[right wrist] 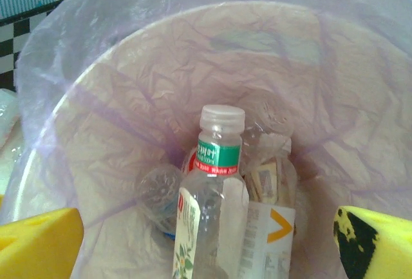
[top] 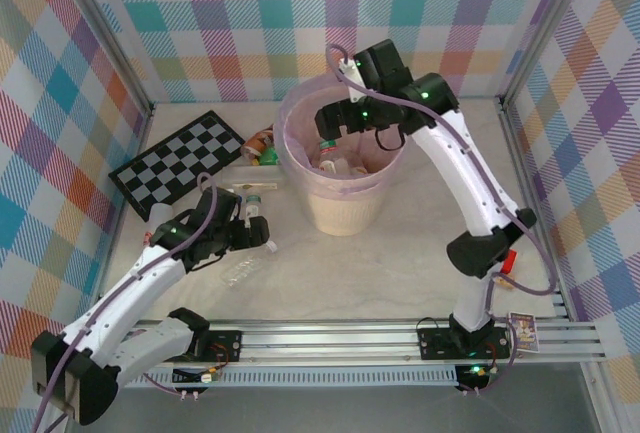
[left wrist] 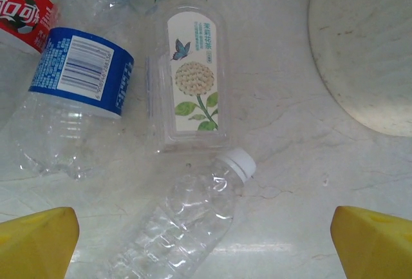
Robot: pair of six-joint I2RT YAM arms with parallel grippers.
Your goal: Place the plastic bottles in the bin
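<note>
Several plastic bottles lie in the bin (top: 345, 208), a green-label bottle (right wrist: 215, 189) topmost. The right gripper (top: 328, 133) hangs over the rim, jaws spread, holding nothing, so the drop looks done. More sit on the table (top: 400, 273) left of the bin. The left gripper (top: 256, 231) hovers, jaws wide, over a clear white-capped bottle (left wrist: 187, 221). Next: descend, straddle its body, close.

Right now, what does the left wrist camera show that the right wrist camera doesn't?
Left wrist: bottles lying on the table, among them a blue-label bottle, a flower-label bottle and a clear white-capped bottle. Right wrist: a look down into the pink-lined bin, with a green-banded bottle standing inside. Both: yellow fingertips wide apart at the bottom corners, the left gripper and the right gripper open.
</note>
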